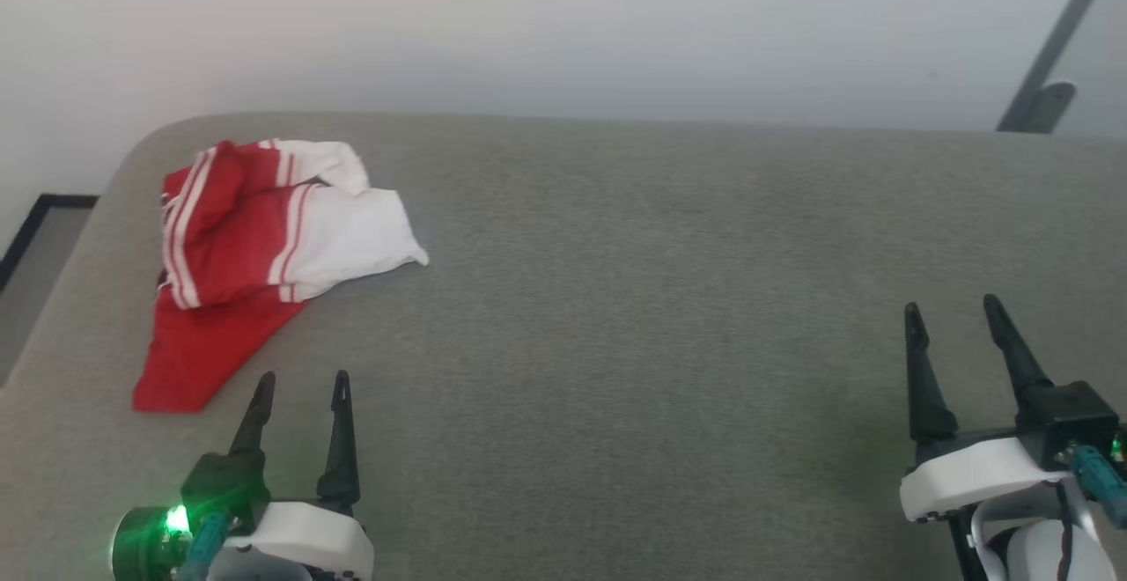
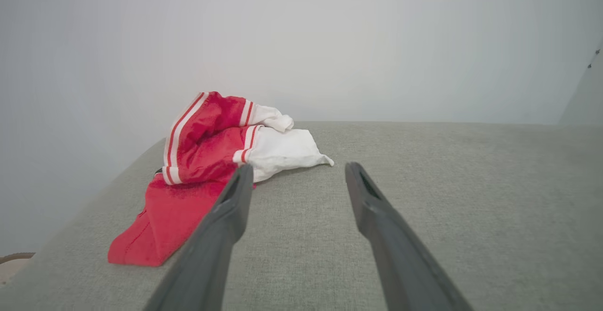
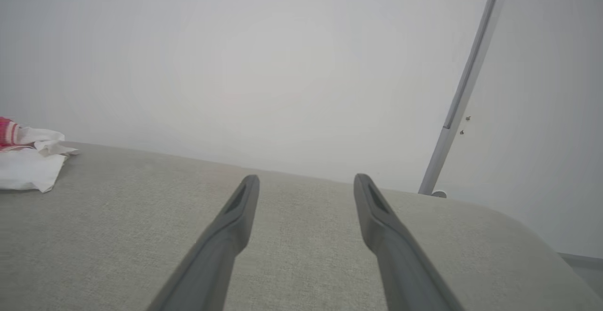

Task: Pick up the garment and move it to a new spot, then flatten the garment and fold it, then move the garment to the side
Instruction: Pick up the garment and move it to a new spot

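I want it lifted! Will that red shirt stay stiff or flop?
Probably floppy: the garment lies crumpled in soft folds. Lifted by one spot, it would likely droop and unfold. Pushed, it may bunch on the textured grey surface.

Lighting is bright, even and diffuse; its source cannot be determined. The wall (image 1: 528,26) is washed near-white. Shadows are faint, with a soft one under the white edge of the garment (image 1: 264,246). A green lamp (image 1: 176,519) behind the left gripper (image 1: 304,376) tints the nearby casing. The head view is slightly soft and grainy. In the wrist views the fingers (image 2: 221,235) blur towards the bottom edge.
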Controlling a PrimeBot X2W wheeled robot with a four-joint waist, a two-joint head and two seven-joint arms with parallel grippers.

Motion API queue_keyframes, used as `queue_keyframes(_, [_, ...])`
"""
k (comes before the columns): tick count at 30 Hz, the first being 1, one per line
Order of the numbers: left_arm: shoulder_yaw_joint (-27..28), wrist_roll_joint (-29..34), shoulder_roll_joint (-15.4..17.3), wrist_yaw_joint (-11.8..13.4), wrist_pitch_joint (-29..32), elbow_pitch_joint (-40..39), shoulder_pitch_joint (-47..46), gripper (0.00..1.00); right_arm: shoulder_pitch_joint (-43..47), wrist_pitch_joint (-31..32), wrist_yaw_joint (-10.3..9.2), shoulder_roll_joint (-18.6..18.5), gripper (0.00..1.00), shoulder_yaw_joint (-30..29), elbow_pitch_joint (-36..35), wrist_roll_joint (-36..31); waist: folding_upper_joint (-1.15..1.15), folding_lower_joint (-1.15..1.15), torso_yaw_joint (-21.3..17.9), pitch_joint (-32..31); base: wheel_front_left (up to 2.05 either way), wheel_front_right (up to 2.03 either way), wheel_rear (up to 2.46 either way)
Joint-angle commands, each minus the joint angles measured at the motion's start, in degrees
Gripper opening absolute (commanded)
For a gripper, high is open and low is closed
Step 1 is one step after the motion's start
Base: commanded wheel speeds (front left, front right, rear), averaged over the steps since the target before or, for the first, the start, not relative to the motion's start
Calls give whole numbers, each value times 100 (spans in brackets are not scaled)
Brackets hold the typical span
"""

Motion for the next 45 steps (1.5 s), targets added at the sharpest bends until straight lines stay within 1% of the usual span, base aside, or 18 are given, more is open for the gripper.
queue_keyframes(1, [45,-22,-18,-48,-25,45,-81,100,27,-33,-2,30,100,38,45,74,0,0,235,24,0,0,0])
queue_keyframes(7, [190,-111,-121,-180,-22,189,-111,100,21,-32,-2,27,100,246,240,303,0,0,839,58,0,0,0])
queue_keyframes(8, [190,-111,-121,-180,-22,189,-111,100,21,-32,-2,27,100,246,240,303,0,0,839,58,0,0,0])
queue_keyframes(12, [259,-134,-158,-272,-22,250,-159,100,-37,-27,-2,-22,100,420,409,519,0,0,1288,81,0,0,0])
queue_keyframes(23, [478,-386,-223,-334,-21,316,-172,100,-97,-27,-2,-38,100,758,731,1110,0,0,2481,96,0,0,0])
queue_keyframes(27, [656,-705,-227,-274,-21,239,-41,100,-235,-27,-2,-22,100,1155,899,1298,0,0,2588,147,0,0,0])
queue_keyframes(37, [898,-1273,-226,-117,-21,-60,296,100,-707,-27,-2,-82,100,2167,1315,1873,0,0,2669,210,0,0,0])
queue_keyframes(41, [958,-1417,-226,-85,-21,-139,409,100,-838,-27,-2,-106,100,2387,1369,1995,0,0,2680,226,0,0,0])
queue_keyframes(44, [977,-1447,-227,-86,-21,-174,406,100,-893,-27,-2,-129,100,2446,1378,2047,0,0,2678,237,0,0,0])
queue_keyframes(45, [935,-1436,-228,-138,-21,-125,372,100,-911,-27,-2,-142,100,2431,1359,2080,0,0,2666,236,0,0,0])
